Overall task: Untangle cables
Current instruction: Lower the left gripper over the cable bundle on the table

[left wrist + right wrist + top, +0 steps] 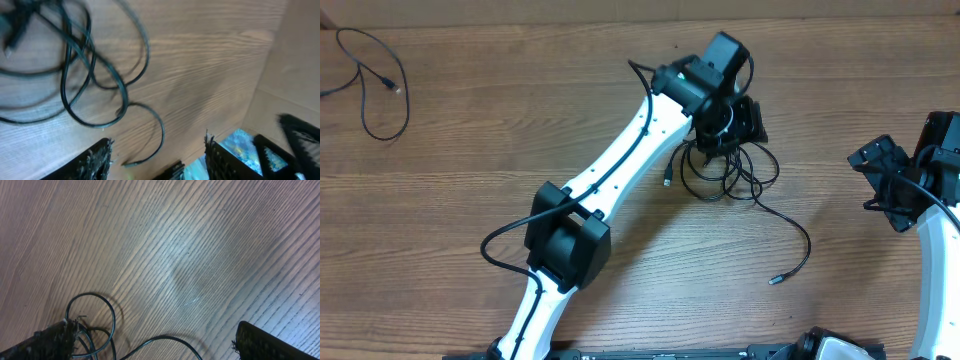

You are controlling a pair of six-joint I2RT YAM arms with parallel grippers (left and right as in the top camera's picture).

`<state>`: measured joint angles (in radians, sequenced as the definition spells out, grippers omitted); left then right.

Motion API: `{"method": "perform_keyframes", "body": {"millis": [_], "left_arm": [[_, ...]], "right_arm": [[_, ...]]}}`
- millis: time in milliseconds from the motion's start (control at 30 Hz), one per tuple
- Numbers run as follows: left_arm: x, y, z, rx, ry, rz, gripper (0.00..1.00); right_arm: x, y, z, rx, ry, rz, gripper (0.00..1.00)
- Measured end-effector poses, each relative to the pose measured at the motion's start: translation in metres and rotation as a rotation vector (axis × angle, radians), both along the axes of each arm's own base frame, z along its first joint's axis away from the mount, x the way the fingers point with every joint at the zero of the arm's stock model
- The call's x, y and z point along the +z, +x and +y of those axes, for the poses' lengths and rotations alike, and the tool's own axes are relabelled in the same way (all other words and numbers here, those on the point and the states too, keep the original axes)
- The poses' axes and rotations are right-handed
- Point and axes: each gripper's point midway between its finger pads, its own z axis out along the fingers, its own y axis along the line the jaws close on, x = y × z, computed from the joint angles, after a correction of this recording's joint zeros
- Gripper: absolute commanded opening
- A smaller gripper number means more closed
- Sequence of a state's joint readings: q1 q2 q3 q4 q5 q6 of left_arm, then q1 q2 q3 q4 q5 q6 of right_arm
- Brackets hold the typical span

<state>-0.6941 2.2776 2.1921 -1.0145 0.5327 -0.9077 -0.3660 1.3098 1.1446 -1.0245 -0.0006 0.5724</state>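
1. The knotted bundle [720, 175] of cables lies on the table [520, 130], a little right of centre. One tail [802, 250] trails off toward the near right and ends in a small plug [775, 279].
2. A separate loose cable [375, 80] lies in the far left corner, well apart from the bundle. Judged: that one is already freed, and the rest is not yet sorted.
3. The left gripper [157, 159] hangs directly over the bundle. Its jaws stand apart, and a thin loop [161, 132] curves into the gap between the fingers [97, 160]. Nothing visibly pinched.
4. The right gripper [152, 337] sits at the right edge, well apart from the bundle, jaws wide and empty. Its wrist view shows bare wood and a few loops at the lower left.
5. Step in hand, as a judgement: taking hold of one strand in the bundle so as to draw it free.
6. The next move calls for closing on a single strand, not two crossed ones. The pull should run along that strand's free run, away from the knot.
7. Risk: with nothing pinning the rest, the whole bundle may drag along. The right arm looks placed to come in and hold it down.
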Motion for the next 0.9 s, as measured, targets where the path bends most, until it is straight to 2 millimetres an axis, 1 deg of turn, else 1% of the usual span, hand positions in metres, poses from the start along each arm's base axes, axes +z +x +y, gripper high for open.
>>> {"method": "perform_keyframes", "body": {"millis": [67, 167, 333, 367, 433, 567, 733, 800, 900], "left_arm": [[-0.009, -0.005, -0.005, 0.019, -0.001, 0.032, 0.55], [-0.010, -0.005, -0.014, 0.038, -0.018, 0.033, 0.55], [-0.018, -0.007, -0.017, 0.075, 0.032, 0.012, 0.55], [-0.020, -0.006, -0.016, 0.092, 0.049, 0.007, 0.55], [-0.024, -0.004, -0.014, 0.108, 0.071, -0.003, 0.52], [-0.027, 0.002, -0.009, 0.133, 0.097, -0.029, 0.52], [-0.024, 0.011, -0.018, 0.137, 0.061, -0.071, 0.51], [-0.029, 0.011, -0.021, 0.133, 0.060, -0.070, 0.52], [-0.043, 0.011, -0.022, 0.130, 0.078, -0.052, 0.52]], "right_arm": [[0.000, 0.000, 0.000, 0.000, 0.001, 0.001, 1.00], [0.000, 0.000, 0.000, 0.000, 0.000, -0.001, 1.00], [0.000, 0.000, 0.000, 0.000, 0.000, -0.002, 1.00], [0.000, 0.000, 0.000, 0.000, 0.000, -0.002, 1.00], [0.000, 0.000, 0.000, -0.001, 0.000, 0.000, 1.00], [0.000, 0.000, 0.000, 0.001, 0.001, 0.002, 1.00], [-0.001, -0.001, 0.001, 0.000, 0.003, 0.006, 1.00], [-0.001, -0.002, 0.001, 0.000, 0.002, 0.007, 1.00], [-0.001, -0.002, 0.001, -0.001, 0.003, 0.007, 1.00]]}}
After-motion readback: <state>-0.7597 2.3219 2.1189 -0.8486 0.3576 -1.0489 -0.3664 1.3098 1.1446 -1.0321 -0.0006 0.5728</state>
